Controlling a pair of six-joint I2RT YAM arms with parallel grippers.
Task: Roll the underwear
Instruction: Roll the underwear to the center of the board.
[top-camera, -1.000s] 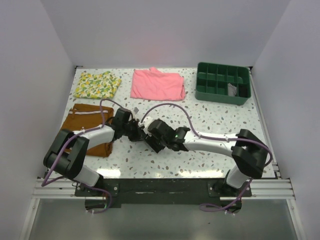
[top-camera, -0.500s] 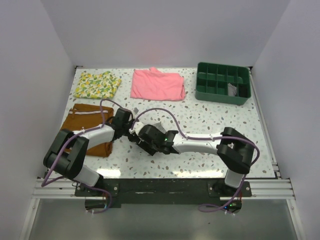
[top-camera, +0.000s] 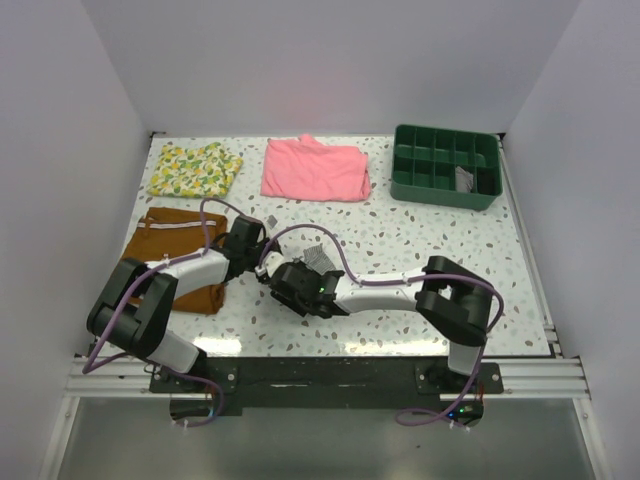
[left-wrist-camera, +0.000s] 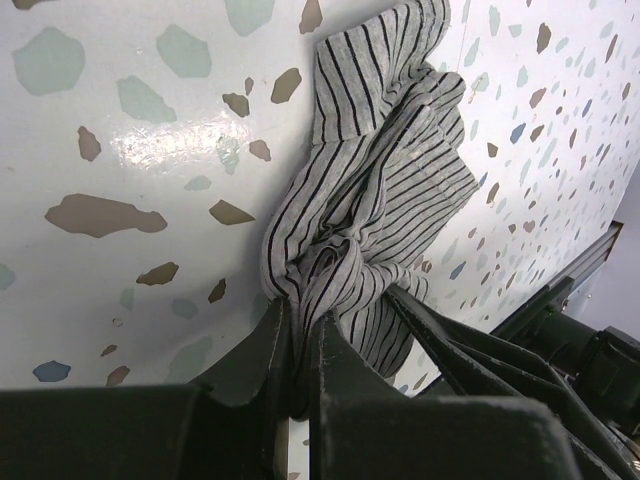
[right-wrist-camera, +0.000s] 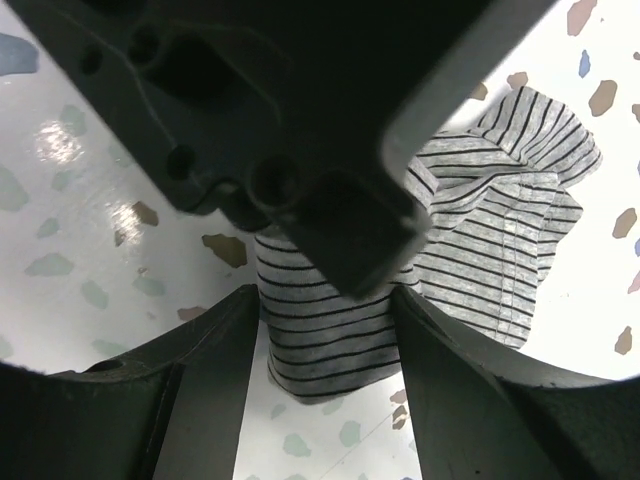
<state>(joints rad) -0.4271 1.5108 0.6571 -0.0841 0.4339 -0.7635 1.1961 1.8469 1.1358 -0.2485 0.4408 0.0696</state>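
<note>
At the table's (top-camera: 430, 235) near-left centre, the left gripper (top-camera: 266, 266) and right gripper (top-camera: 284, 284) meet at the underwear (top-camera: 321, 259).

Left wrist view: the left jaws are clamped on the bunched striped fabric.

Right wrist view: the right jaws stand wide, straddling the fabric.

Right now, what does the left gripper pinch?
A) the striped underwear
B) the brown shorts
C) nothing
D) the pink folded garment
A: in the left wrist view, the left gripper is closed on a bunched fold of the striped underwear.
</note>
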